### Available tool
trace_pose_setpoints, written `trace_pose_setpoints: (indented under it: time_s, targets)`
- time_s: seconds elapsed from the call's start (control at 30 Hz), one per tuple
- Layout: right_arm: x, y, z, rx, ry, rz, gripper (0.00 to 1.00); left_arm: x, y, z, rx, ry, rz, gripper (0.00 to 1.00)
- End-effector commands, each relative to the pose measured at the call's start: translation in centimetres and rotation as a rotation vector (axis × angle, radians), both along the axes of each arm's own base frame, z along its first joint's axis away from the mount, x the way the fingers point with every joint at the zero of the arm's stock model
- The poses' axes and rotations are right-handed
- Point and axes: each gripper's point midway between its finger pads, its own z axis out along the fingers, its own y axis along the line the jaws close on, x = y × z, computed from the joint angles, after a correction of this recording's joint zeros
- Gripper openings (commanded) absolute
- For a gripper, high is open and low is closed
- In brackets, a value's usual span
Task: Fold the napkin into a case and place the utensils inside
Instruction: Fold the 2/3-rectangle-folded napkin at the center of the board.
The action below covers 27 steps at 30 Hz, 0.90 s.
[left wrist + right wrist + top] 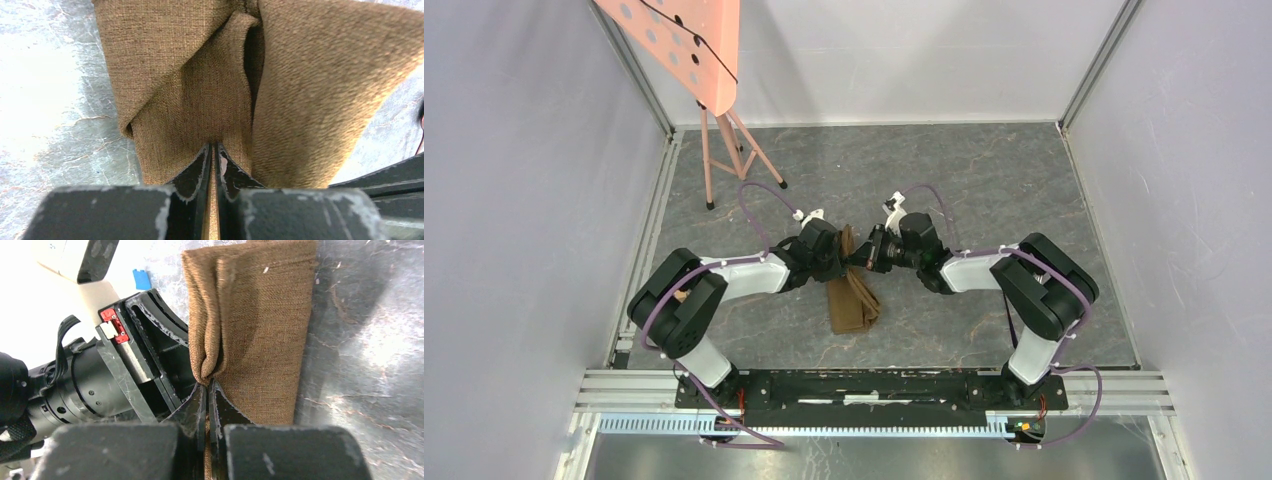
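The napkin (852,302) lies as a narrow, layered strip on the worktop (994,190) midway between the two arms. Its near end rests flat and its far end appears lifted. The left tool (213,152) is closed to a slit on a pinch of cloth at that far end. The right tool (206,389) is clamped on the cloth from the opposite side, the tips of the two nearly meeting. Judged purpose: keeping the folds together while the case is shaped. The fabric is coarse-woven, tan-brown and soft, gathering into deep tucks. The worktop is grey and veined like stone. A dark, thin utensil is partly in view at the right. Beyond, at far left, stands a pink perforated board (679,45) on thin legs.
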Motion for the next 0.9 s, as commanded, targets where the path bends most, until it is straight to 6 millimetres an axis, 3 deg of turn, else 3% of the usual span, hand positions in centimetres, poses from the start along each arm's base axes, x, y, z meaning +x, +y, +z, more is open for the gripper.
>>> trace_pose_setpoints:
  time_s: [0.0, 0.2, 0.43, 0.57, 0.87]
  targets:
    - [0.6, 1.1, 1.3, 0.12, 0.025, -0.077, 0.0, -0.9, 0.6, -0.1, 0.028, 0.006, -0.034, 0.15]
    - [0.8, 0.8, 0.6, 0.109, 0.036, -0.1, 0.0, -1.9, 1.8, 3.2, 0.017, -0.001, -0.053, 0.42]
    - [1.1, 1.0, 0.5, 0.089, 0.032, -0.102, 0.0, -3.0, 5.6, 3.7, -0.039, 0.025, 0.032, 0.5]
    - [1.2, 1.3, 0.7, 0.092, 0.031, -0.101, 0.0, -2.9, 5.9, 2.1, -0.087, 0.068, 0.039, 0.49]
    - [0.8, 2.3, 0.0, 0.076, 0.06, -0.124, 0.0, -2.3, 4.9, 0.0, -0.103, 0.093, 0.016, 0.29]
